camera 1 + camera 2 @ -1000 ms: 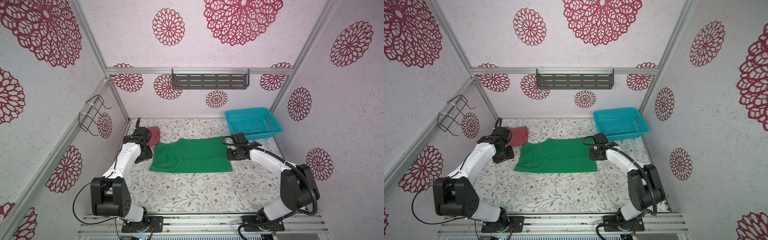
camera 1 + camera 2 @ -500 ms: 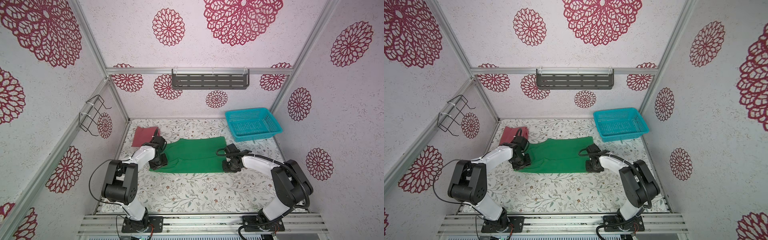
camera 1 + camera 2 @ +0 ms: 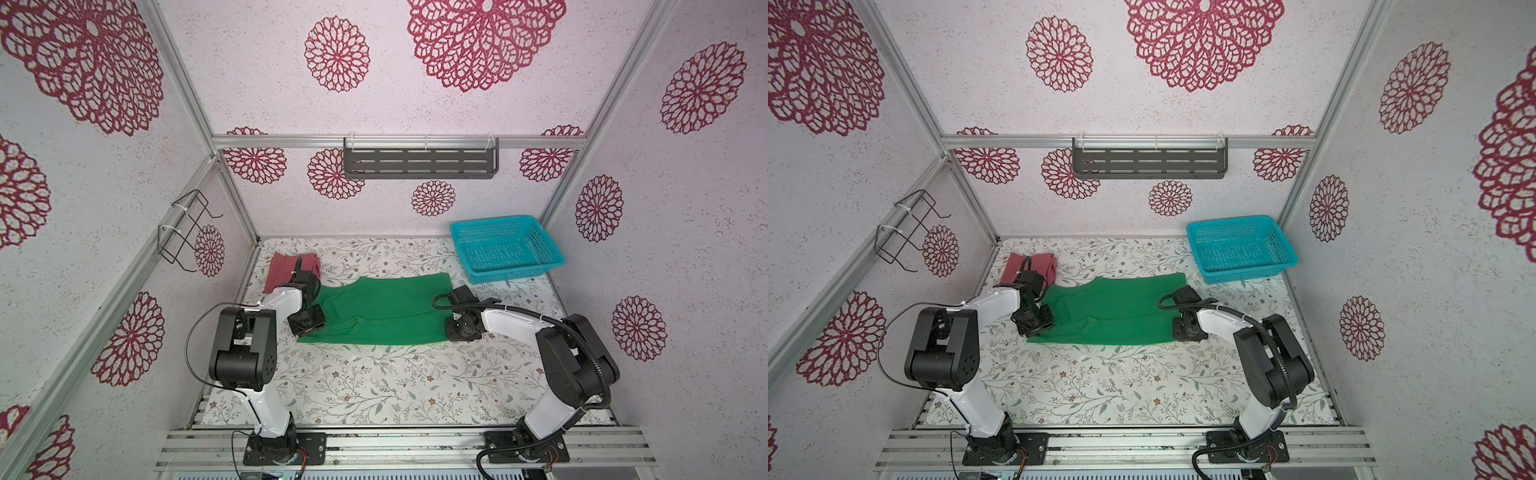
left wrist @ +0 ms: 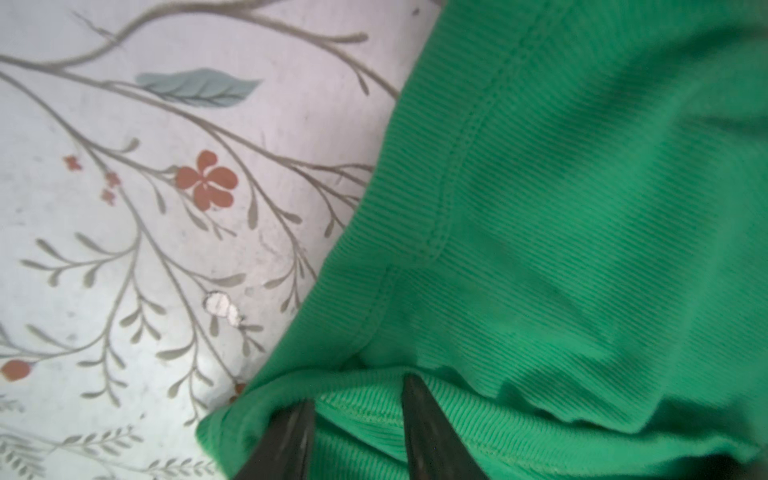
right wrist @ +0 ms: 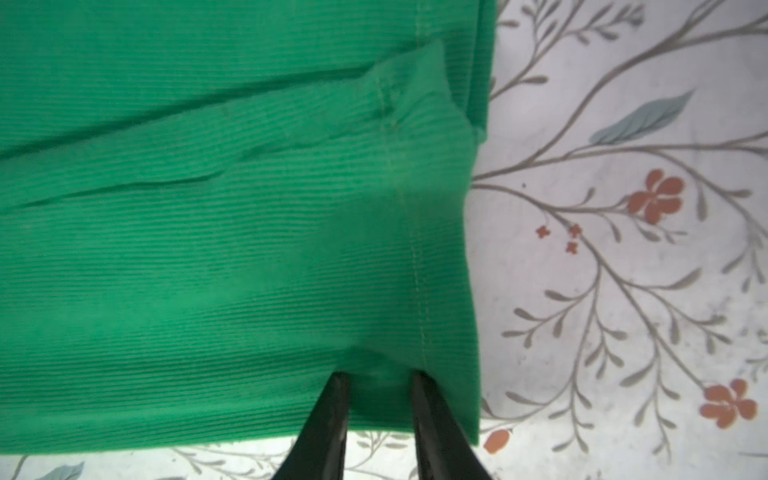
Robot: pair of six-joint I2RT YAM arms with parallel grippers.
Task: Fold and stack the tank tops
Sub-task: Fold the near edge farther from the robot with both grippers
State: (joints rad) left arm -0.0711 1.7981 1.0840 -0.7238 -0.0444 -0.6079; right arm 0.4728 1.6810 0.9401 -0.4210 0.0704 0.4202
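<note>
grip | left tool (image 4: 358, 390) half-open astride green tank top (image 4: 582, 208) hem | right tool (image 5: 378, 373) part-open at its edge

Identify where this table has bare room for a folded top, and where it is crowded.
Bare: the wide strip of table between the near edge of the green tank top and the arm bases; a narrower strip behind it, between the pink tank top and the basket. Crowded: the middle band, with the left gripper and right gripper at that top's near corners.
</note>
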